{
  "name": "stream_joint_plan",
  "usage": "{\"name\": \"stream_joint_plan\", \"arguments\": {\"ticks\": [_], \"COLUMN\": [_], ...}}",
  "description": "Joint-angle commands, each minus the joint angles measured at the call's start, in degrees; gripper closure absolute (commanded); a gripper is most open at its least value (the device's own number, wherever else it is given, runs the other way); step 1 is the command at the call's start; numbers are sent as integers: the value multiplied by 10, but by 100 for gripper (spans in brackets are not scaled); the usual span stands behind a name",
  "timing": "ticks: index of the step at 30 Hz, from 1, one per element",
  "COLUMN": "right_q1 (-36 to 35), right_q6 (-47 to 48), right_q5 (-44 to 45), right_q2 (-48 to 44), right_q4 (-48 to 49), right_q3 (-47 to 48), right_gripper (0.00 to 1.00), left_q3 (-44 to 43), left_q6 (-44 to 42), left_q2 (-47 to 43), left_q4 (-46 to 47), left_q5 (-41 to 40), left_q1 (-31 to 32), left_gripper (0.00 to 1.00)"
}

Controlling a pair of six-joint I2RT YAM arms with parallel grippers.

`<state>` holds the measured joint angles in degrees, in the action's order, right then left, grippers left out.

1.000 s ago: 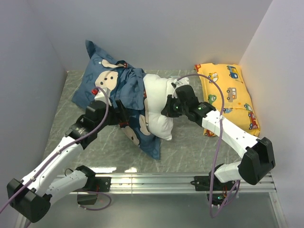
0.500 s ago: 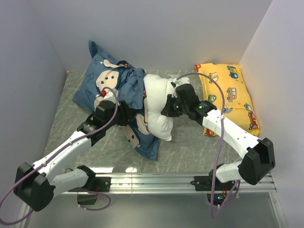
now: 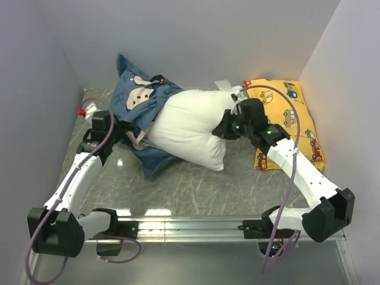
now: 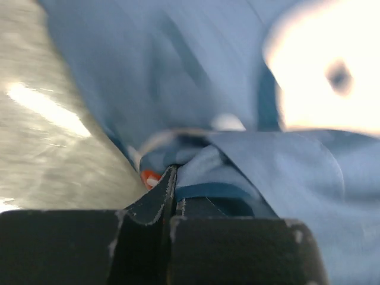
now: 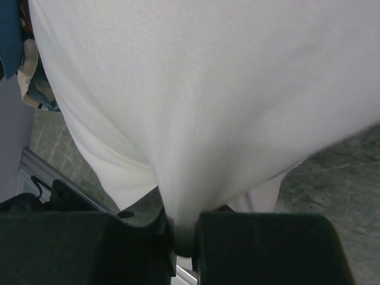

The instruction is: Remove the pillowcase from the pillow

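The dark blue pillowcase (image 3: 138, 98) with cream bear faces lies at the back left, still wrapped round the left end of the white pillow (image 3: 187, 127). Most of the pillow is bare and stretches to the right. My left gripper (image 3: 117, 132) is at the case's left lower edge, shut on a fold of its blue hem (image 4: 225, 172); in the left wrist view the left gripper (image 4: 172, 178) has its jaws pressed together. My right gripper (image 3: 222, 129) pinches the pillow's right end, and a ridge of the white pillow (image 5: 196, 119) runs down into the right gripper (image 5: 178, 231).
A yellow vehicle-print pillow (image 3: 285, 119) lies against the right wall, just behind my right forearm. A small red-and-white fitting on my left wrist is by the left wall. Walls close in the left, back and right; a metal rail (image 3: 190, 225) runs along the near edge.
My left gripper closed on the pillowcase and drew back to the left. My right gripper pulled the pillow right and back. Far more white pillow now shows outside the case.
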<state>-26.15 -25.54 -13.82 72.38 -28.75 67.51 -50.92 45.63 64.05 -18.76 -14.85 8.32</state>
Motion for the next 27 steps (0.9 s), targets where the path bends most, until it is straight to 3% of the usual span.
{"name": "stream_joint_plan", "arguments": {"ticks": [1, 2, 6, 9, 11, 14, 15, 18, 20, 27], "right_q1": [64, 75, 111, 109, 109, 102, 99, 61, 24, -152], "right_q6": [31, 31, 26, 17, 17, 21, 24, 37, 44, 83], "right_q5": [37, 35, 24, 9, 9, 31, 39, 95, 162, 238], "right_q2": [-53, -58, -81, -67, -55, -46, -51, -64, -69, -29], "right_q4": [8, 5, 15, 32, 35, 33, 31, 10, -3, 48], "right_q3": [25, 21, -8, -24, -30, -29, -26, 0, 23, 18], "right_gripper": [100, 100, 100, 100, 99, 77, 62, 38, 31, 11], "left_q3": [-13, -11, -2, 34, 73, 98, 103, 121, 123, 97], "left_q6": [29, 33, 26, 28, 31, 42, 47, 60, 65, 57], "left_q2": [-3, -3, 1, -41, -66, -93, -103, -121, -125, -140], "left_q4": [-14, -14, -9, 22, 47, 40, 41, 45, 40, 30], "left_q5": [-94, -99, -70, -21, -26, -47, -48, -56, -68, -54], "left_q1": [-88, -125, -163, -140, -90, -20, -7, 48, 78, 114], "left_gripper": [100, 100, 100, 100, 99, 99, 100, 100, 100, 99]}}
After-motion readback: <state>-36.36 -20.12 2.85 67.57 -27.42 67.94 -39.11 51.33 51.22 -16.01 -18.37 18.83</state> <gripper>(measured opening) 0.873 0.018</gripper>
